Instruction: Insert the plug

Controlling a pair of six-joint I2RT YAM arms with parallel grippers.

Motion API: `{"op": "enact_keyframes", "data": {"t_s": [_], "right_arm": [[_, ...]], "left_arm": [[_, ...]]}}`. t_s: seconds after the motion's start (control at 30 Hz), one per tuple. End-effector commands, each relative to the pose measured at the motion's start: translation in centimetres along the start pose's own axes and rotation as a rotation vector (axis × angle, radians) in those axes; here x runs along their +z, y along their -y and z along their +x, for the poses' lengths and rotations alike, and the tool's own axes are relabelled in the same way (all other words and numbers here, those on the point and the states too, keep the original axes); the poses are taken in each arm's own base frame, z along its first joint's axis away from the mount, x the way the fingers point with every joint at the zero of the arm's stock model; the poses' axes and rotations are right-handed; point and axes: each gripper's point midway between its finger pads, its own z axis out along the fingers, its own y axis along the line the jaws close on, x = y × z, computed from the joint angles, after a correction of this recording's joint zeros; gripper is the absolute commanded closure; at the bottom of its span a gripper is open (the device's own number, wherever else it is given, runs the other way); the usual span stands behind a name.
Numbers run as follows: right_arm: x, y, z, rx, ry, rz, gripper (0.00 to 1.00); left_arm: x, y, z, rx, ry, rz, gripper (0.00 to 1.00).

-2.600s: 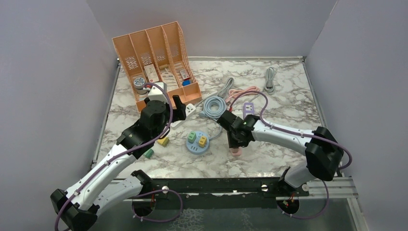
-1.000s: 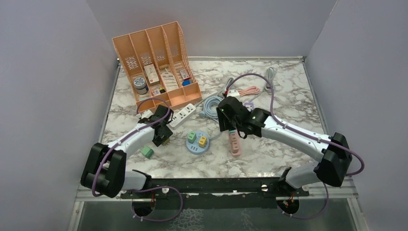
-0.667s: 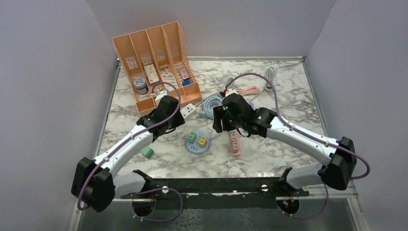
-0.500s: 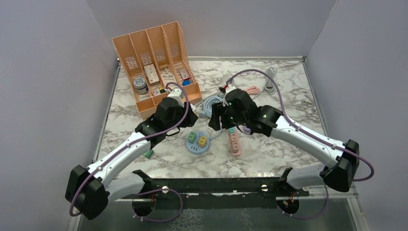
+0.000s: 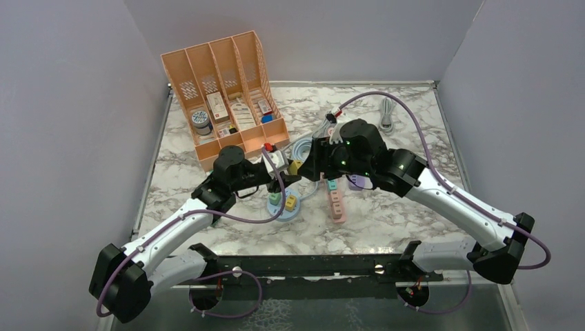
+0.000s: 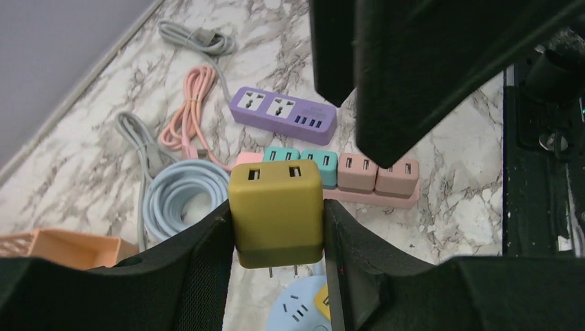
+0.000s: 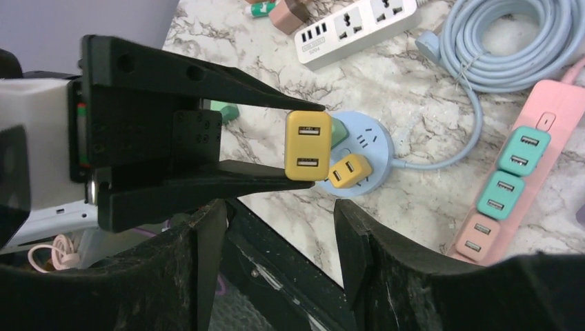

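Note:
A mustard-yellow plug [image 6: 276,214] with two metal prongs pointing down hangs in the air, and my left gripper [image 6: 276,231] is shut on its sides. Below it lies a round pale-blue socket [image 6: 303,314], which carries a small yellow plug [image 7: 348,170] and a green one. From above, the held plug [image 5: 294,167] sits over the far edge of the round socket [image 5: 284,207]. My right gripper [image 7: 276,207] is open and empty, facing the left gripper [image 7: 307,145] and the held plug [image 7: 308,145] from a short distance.
A pink power strip [image 5: 336,203] with teal and pink plugs lies right of the round socket, a purple strip [image 6: 283,114] beyond it. A coiled blue cable [image 7: 510,41], a white strip [image 7: 355,24] and an orange organizer [image 5: 224,93] sit further back.
My left arm has lifted the yellow plug off the table at the left and carried it right, over the round socket. The right arm has risen and swung left to face it.

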Motion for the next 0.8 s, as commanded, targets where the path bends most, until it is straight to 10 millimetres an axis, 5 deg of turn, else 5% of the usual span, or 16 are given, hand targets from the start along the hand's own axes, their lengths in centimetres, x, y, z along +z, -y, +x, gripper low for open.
{"op": "enact_keyframes", "data": {"t_s": [0.0,0.37,0.77], "right_arm": [[0.0,0.6,0.9,0.073,-0.044,0.044,0.42],[1.5,1.4,2.8,0.162,-0.090,0.070,0.50],[3.8,0.7,2.5,0.212,-0.079,0.043,0.52]], "left_arm": [[0.0,1.6,-3.6,0.278,0.134,0.141,0.70],[-0.6,3.0,-3.9,0.319,0.162,0.192,0.69],[-0.6,3.3,-2.8,0.351,0.113,0.228,0.68]]}}
